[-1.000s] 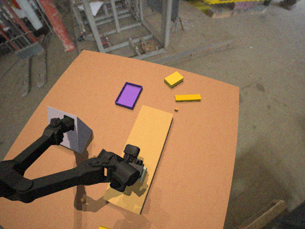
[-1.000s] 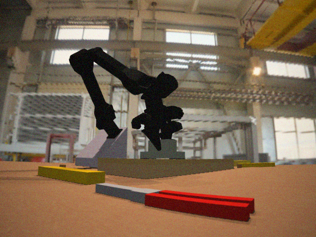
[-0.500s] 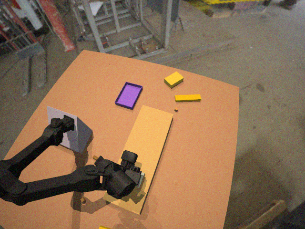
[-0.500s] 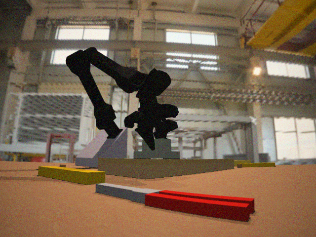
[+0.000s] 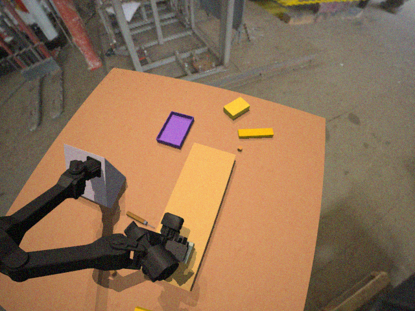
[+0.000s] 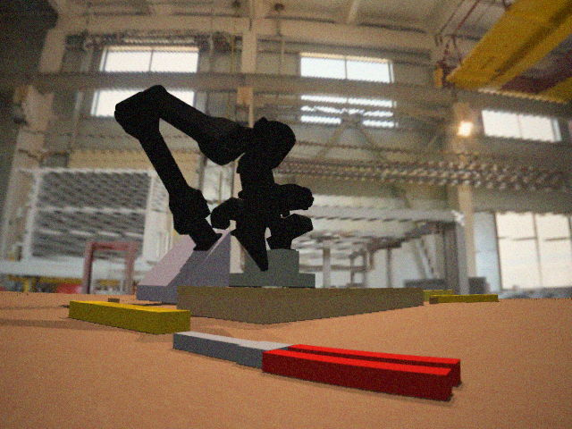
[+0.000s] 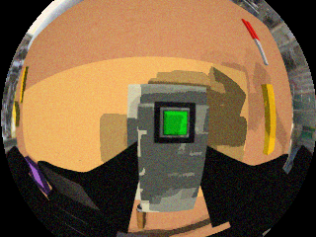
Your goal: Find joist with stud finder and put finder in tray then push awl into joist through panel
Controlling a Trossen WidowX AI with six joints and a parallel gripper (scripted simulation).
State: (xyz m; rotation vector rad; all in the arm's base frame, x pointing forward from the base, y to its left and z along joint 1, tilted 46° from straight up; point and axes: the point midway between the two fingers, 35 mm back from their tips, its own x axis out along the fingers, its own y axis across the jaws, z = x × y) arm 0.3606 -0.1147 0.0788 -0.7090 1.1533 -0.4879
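only the wrist view shows the green light [image 7: 175,122] on the stud finder [image 5: 190,253] [image 6: 282,267] [image 7: 172,168] gripped by the pincer [image 5: 187,251] [image 6: 273,258] [image 7: 168,145].

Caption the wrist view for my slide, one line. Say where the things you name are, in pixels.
Stud finder [image 7: 170,170], its screen [image 7: 175,122] lit green, gripped by the tool [image 7: 168,145] over the panel [image 7: 74,118].

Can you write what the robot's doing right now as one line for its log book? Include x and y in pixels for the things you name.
hand [image 6: 279,258] [image 7: 168,145]: shut on stud finder [image 5: 189,253] [image 6: 273,267] [image 7: 170,163] | light [image 7: 175,122]: green | awl [image 5: 136,218] [image 7: 141,217]: on table | tray [image 5: 176,129] [image 7: 39,175]: empty

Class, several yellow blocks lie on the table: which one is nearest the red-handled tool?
The long yellow block at the exterior view's left; the other yellow blocks lie beyond the floor panel.
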